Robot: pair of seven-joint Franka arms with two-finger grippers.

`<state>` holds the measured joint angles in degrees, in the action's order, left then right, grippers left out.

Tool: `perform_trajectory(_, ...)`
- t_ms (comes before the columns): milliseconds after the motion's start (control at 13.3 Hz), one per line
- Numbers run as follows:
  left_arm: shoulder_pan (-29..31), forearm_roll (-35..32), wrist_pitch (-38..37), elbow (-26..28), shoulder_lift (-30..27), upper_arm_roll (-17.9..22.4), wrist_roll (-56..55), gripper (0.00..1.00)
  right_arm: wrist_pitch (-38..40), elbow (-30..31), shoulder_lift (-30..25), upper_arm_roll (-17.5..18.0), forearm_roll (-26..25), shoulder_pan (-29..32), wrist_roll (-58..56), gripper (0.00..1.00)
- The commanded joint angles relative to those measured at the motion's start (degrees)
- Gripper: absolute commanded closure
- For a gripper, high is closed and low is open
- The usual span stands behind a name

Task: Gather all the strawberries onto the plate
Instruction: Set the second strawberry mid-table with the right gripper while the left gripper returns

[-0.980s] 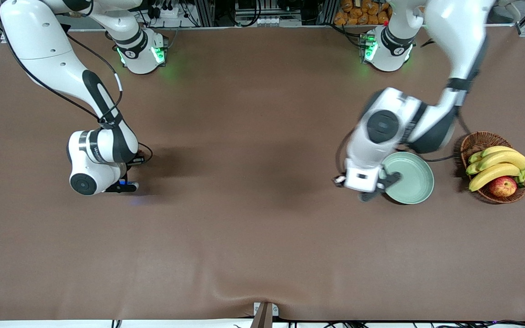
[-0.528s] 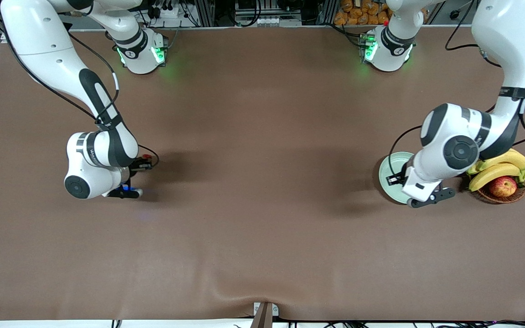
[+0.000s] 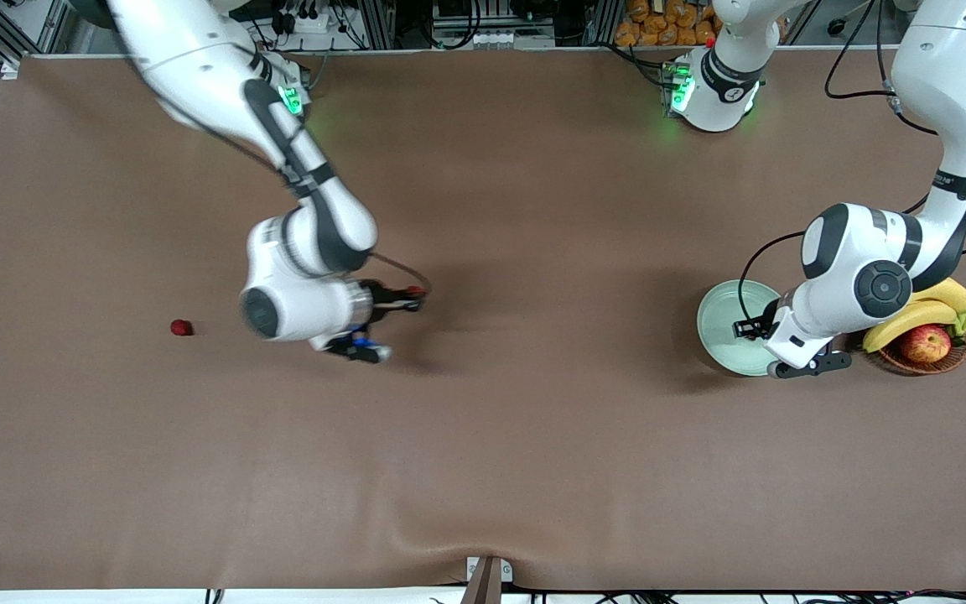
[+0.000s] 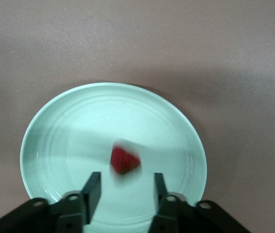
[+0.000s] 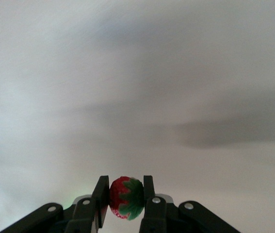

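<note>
The pale green plate [image 3: 719, 317] lies near the left arm's end of the table. My left gripper [image 3: 745, 329] hangs over it, open and holding nothing. In the left wrist view a blurred strawberry [image 4: 124, 160] shows against the plate [image 4: 74, 126], just ahead of the gripper [image 4: 123, 182]; I cannot tell whether it lies still. My right gripper [image 3: 416, 295] is over the bare middle of the table, shut on a second strawberry [image 5: 126, 198], red with a green top. A third strawberry [image 3: 182, 327] lies on the table toward the right arm's end.
A brown wicker basket [image 3: 919, 366] stands beside the plate at the left arm's end, holding bananas [image 3: 919, 315] and a red-yellow apple [image 3: 925, 343]. The left arm's wrist hangs over part of the basket. A brown mat covers the table.
The left gripper opened over the plate and let its strawberry go. The right arm rose and swung toward the middle with a strawberry, uncovering another berry on the table.
</note>
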<state>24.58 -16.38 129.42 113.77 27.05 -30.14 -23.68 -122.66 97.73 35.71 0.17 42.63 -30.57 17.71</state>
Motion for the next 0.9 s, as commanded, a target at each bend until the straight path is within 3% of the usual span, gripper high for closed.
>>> perform_trajectory(0,0.3,1.0,-0.2,0.3,-2.9,-1.8,0.0,0.00,-7.2,-3.4,4.7,-0.8,8.4,-5.6,1.3,1.00)
perform_trajectory(302,-0.1,7.4,-2.4,-1.5,-3.9,-8.0,-7.0,0.00,-15.5,-7.3,9.5,-0.8,10.4,-10.4,1.3,0.99)
perform_trajectory(377,-1.1,7.8,-2.5,-2.6,-3.3,-9.5,-11.3,0.00,-16.8,-7.6,9.9,-0.8,10.3,-10.6,1.3,0.87)
perform_trajectory(528,-6.4,7.8,-2.4,-5.3,-1.5,-10.2,-21.7,0.00,-17.2,-7.4,9.4,-0.9,10.1,-9.7,1.0,0.17)
perform_trajectory(603,-9.3,7.8,-2.4,-7.0,-0.5,-10.2,-26.1,0.00,-16.5,-7.1,8.9,-1.0,9.8,-8.7,0.8,0.01)
perform_trajectory(830,-15.3,7.2,-2.1,-11.4,3.4,-10.1,-35.3,0.00,-13.3,-3.8,6.1,-1.2,9.0,-3.6,0.3,0.00)
